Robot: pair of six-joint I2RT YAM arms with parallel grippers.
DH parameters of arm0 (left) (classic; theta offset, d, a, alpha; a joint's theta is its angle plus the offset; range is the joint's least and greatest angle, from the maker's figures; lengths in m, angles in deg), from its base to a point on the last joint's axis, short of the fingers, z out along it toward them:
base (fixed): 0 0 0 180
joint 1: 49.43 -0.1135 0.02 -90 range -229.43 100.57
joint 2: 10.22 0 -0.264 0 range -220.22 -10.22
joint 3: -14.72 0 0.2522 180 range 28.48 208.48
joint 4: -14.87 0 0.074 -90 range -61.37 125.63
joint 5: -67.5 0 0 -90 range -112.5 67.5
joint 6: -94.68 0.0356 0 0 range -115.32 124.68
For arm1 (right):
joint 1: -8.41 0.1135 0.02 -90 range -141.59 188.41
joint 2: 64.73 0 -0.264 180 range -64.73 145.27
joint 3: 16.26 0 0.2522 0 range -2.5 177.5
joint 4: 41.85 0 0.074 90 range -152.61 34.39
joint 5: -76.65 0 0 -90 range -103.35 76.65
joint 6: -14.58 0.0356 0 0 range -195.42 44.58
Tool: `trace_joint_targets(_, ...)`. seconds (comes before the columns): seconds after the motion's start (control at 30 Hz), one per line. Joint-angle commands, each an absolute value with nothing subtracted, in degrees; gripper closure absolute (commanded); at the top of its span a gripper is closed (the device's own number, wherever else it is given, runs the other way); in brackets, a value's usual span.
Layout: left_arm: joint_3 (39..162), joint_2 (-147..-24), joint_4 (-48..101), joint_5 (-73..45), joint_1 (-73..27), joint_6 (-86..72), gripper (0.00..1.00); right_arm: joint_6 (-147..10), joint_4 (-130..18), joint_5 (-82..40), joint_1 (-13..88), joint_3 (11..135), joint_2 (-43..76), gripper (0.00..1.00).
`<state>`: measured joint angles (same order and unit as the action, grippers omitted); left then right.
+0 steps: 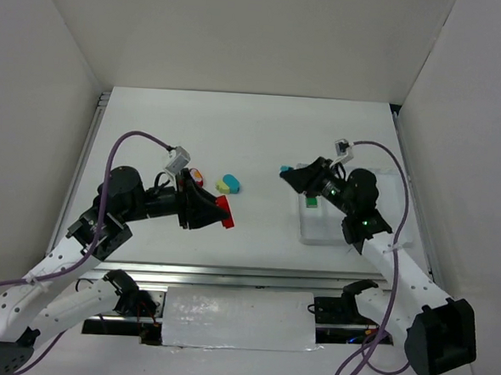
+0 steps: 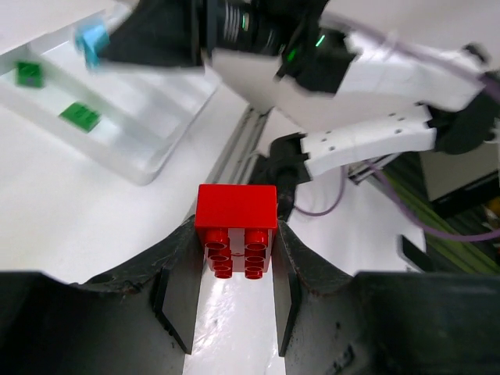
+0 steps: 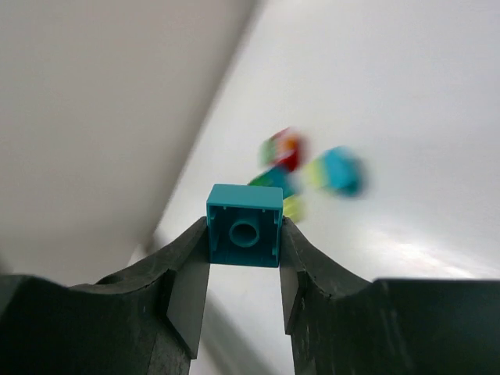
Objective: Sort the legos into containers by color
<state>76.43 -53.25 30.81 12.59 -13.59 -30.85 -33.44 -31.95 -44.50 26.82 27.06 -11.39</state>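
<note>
Carrying is in hand: left gripper [image 2: 236, 254] clamps a red brick [image 2: 236, 207] above the table [image 1: 237, 136], right gripper [image 3: 244, 250] pinches a teal brick [image 3: 244, 215] just beside the white tray [image 1: 320, 230]; next, each must drop there, sorted by colour.

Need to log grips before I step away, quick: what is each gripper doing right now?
Left gripper: closed on a red lego brick.
Right gripper: closed on a teal lego brick.

Red lego [image 2: 236, 226], teal lego [image 3: 244, 225] held, greens [image 2: 80, 116] in tray [image 2: 152, 162]
</note>
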Motion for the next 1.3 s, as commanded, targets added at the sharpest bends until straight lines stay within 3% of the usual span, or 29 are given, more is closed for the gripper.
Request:
trace_joint_targets(0.0, 80.2, -53.5, 37.8, 6.2, -13.5, -27.4, 1.0, -35.8, -64.6, -9.8, 19.9, 39.9, -3.6, 1.0)
trace_joint_targets(0.1, 80.6, -53.8, 40.1, 4.4, -13.6, -27.0, 1.0, -35.9, -72.4, -6.9, 12.7, 45.5, 5.0, 1.0)
trace_joint_targets(0.27, 80.6, -53.6, 42.0, 2.9, -13.6, -26.5, 1.0, -36.7, -76.6, 0.9, 11.0, 52.1, 15.6, 0.99)
trace_joint_targets(0.4, 80.6, -53.6, 43.0, 2.0, -13.6, -26.3, 1.0, -36.9, -75.5, 1.3, 10.6, 52.0, 18.4, 0.91)
trace_joint_targets(0.43, 80.3, -53.6, 42.9, 2.0, -13.6, -26.5, 1.0, -37.0, -75.5, 0.9, 10.3, 52.1, 19.4, 0.87)
trace_joint_targets(0.47, 80.2, -53.6, 42.8, 2.1, -13.6, -26.7, 1.0, -37.1, -75.5, 0.7, 10.3, 52.2, 19.7, 0.75)
trace_joint_targets(0.53, 80.0, -53.9, 42.3, 2.2, -13.6, -27.0, 1.0, -36.9, -75.4, -0.5, 10.3, 52.3, 20.4, 0.4)
trace_joint_targets(0.63, 80.0, -54.4, 41.9, 2.0, -13.6, -27.5, 1.0, -37.3, -75.3, -2.6, 10.3, 52.3, 20.2, 0.28)
trace_joint_targets(0.67, 80.0, -54.6, 41.8, 1.8, -13.6, -27.8, 1.0, -37.5, -75.0, -2.8, 10.3, 52.2, 19.8, 0.14)
trace_joint_targets(0.83, 80.5, -55.0, 41.1, 0.9, -13.7, -30.2, 1.0, -40.7, -71.7, -12.2, 11.2, 48.8, 10.5, 0.13)
trace_joint_targets(0.97, 79.2, -54.9, 33.4, 4.8, -13.7, -35.2, 1.0, -42.0, -46.6, -61.4, 15.5, 36.5, -2.1, 0.19)
trace_joint_targets(1.0, 78.4, -55.3, 28.6, 8.2, -13.7, -37.9, 1.0, -40.6, -39.6, -66.8, 20.5, 35.8, -3.7, 0.17)
trace_joint_targets(1.13, 76.9, -57.7, 16.3, 15.7, -13.6, -44.1, 1.0, -42.2, -37.8, -68.6, 37.4, 37.6, -7.6, 0.11)
trace_joint_targets(1.27, 76.2, -58.9, 13.2, 16.9, -13.5, -46.0, 1.0, -31.9, -19.2, -65.2, 45.6, 32.5, -10.2, 0.1)
